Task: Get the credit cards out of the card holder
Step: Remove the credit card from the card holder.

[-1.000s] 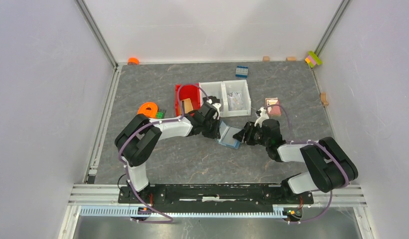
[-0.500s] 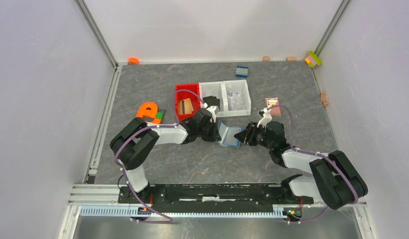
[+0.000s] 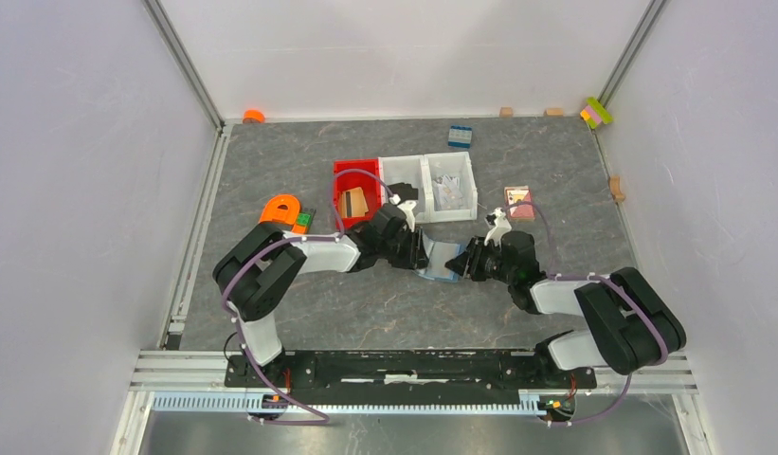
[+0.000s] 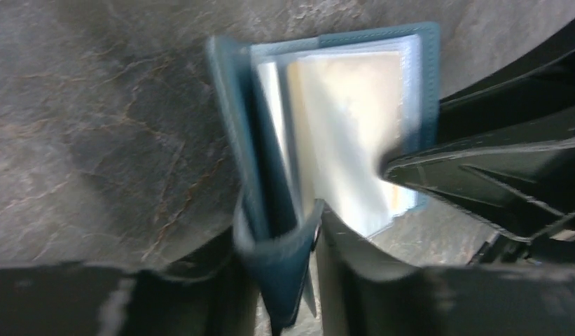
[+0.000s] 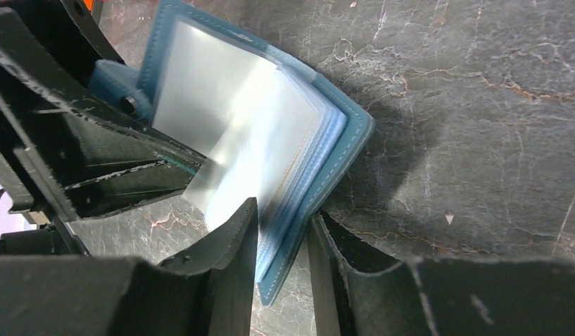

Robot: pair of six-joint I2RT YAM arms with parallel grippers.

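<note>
Since a second ago both arms have drawn in toward each other, and the card holder (image 3: 442, 259), then propped up in a V, now lies lower and more spread between them. It sits on the counter (image 3: 366, 303) just in front of the white bins (image 3: 426, 175), well clear of the red bin (image 3: 339, 190), where a tan card (image 3: 353, 202) with a dark stripe lies. In the left wrist view the holder's fold runs lengthwise away from the camera, and its open side faces the right arm. From overhead it is too small to read its long axis surely. It is steel-blue with pale stitching along the edge. One cover lies flat under a fan of clear sleeves (image 4: 340, 133), which are blurred and shine whitish. The other cover stands up on the left arm's side and carries a snap tab. That raised cover and tab sit between the left fingers (image 4: 410, 301); they flank it closely, but I cannot tell whether they pinch it or have let go. The right fingers (image 5: 221, 280) are closing around the opposite edge, with the blue cover and the sleeve stack passing between them, not yet gripped. No card face shows clearly inside the sleeves.
</note>
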